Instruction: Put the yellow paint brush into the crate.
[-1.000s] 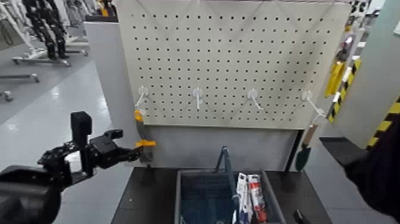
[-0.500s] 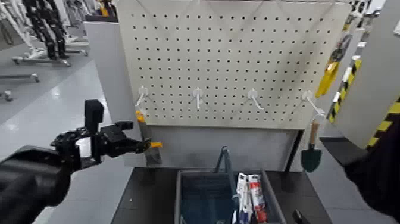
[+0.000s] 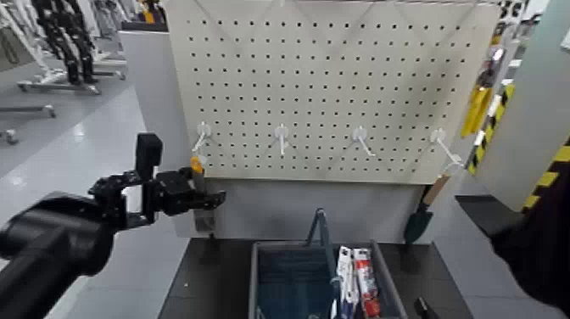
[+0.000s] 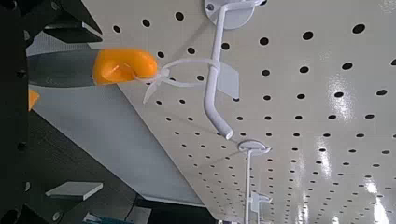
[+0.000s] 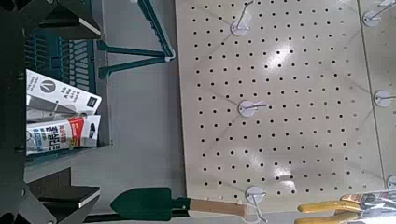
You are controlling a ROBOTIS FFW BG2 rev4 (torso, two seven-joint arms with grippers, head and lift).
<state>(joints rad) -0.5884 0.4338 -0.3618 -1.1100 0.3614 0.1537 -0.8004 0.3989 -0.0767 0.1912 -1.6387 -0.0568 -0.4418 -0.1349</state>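
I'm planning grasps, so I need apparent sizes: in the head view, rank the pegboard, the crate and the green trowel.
Largest to smallest, as they look in the head view:
1. Pegboard
2. Crate, though cut off by the lower edge
3. Green trowel

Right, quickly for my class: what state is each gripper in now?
Left gripper: open at the brush, not closed on it.
Right gripper: open, holding nothing.

The robot's left arm (image 3: 64,237) is black, with a thick, smooth, rounded forearm shell. Its wrist is slimmer and more angular, built of small black blocks around a pale white patch, and topped by an upright rectangular black block. The claw (image 3: 212,200) is black too.
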